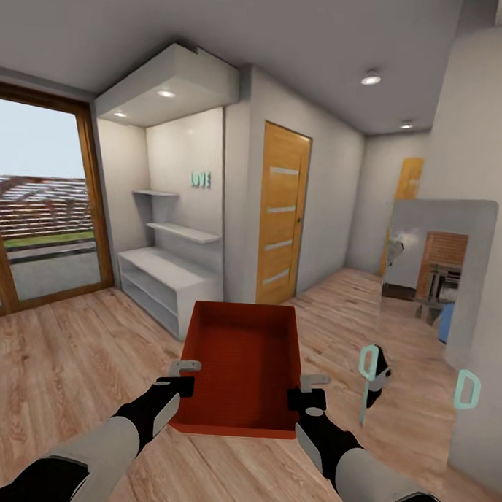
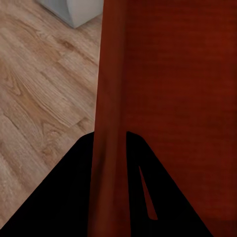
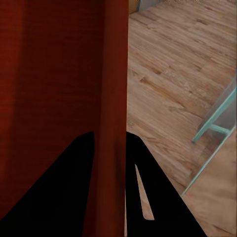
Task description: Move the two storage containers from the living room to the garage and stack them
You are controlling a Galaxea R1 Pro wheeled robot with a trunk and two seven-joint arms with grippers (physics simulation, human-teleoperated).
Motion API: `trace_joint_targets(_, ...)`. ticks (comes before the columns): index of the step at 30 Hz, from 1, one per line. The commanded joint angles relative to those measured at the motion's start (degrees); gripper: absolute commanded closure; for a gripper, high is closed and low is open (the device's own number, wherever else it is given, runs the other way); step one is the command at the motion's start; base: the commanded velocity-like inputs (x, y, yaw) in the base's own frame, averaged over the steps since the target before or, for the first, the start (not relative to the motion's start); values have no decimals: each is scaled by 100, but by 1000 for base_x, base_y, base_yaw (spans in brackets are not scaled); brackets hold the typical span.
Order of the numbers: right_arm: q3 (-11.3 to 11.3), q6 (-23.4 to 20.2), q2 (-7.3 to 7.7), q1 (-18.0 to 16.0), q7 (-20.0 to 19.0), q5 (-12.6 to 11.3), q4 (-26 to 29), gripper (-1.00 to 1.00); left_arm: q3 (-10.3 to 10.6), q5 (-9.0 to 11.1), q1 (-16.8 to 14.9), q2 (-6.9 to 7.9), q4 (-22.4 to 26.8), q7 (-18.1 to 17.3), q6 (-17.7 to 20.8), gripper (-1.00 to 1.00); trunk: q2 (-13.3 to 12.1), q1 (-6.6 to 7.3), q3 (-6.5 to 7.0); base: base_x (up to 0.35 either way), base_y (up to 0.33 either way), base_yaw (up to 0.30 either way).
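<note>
One red-orange open-top storage container (image 1: 240, 367) hangs in front of me above the pale wood plank floor, held between both arms. My left gripper (image 1: 181, 376) is shut on its left wall (image 2: 111, 98), and my right gripper (image 1: 308, 388) is shut on its right wall (image 3: 113, 89). Each wrist view looks along the thin red wall clamped between dark fingers. The container is empty inside.
A white shelf unit (image 1: 169, 277) stands in an alcove ahead left. An orange wooden door (image 1: 282, 223) is straight ahead, with a hallway running off to its right. A large glass door (image 1: 34, 205) is at the left. A mirror panel (image 1: 440, 266) and teal-framed objects (image 1: 370, 373) are at the right.
</note>
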State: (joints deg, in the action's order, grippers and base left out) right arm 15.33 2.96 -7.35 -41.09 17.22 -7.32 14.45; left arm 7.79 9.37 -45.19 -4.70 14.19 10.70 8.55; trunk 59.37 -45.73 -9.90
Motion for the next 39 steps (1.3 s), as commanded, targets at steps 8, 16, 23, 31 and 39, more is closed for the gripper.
trace_joint_targets(8, -74, 38, 5, -4, 45, -91, -144, 100, -190, -97, -7, 198, 31, 125, -222, 100, 5, -4, -7, 322, 0, 0)
trace_joint_targets(16, -74, 38, 5, -4, 52, -86, -144, 100, -190, -96, -7, 198, 33, 124, -224, 100, 5, -4, -7, 322, 0, 0)
trace_joint_targets(23, -74, 33, 2, -4, 52, -91, -144, 100, -190, -94, -7, 198, 35, 122, -222, 100, 5, -4, -7, 322, 18, -44)
trace_joint_targets(31, -70, 30, -3, -4, 53, -94, -144, 100, -190, -89, -7, 194, 39, 117, -222, 100, 5, -4, -7, 317, 147, -249)
trace_joint_targets(39, -72, 29, 0, -4, 53, -95, -144, 100, -190, -14, -7, 195, 48, 116, -222, 100, 5, -4, -7, 301, 215, -284)
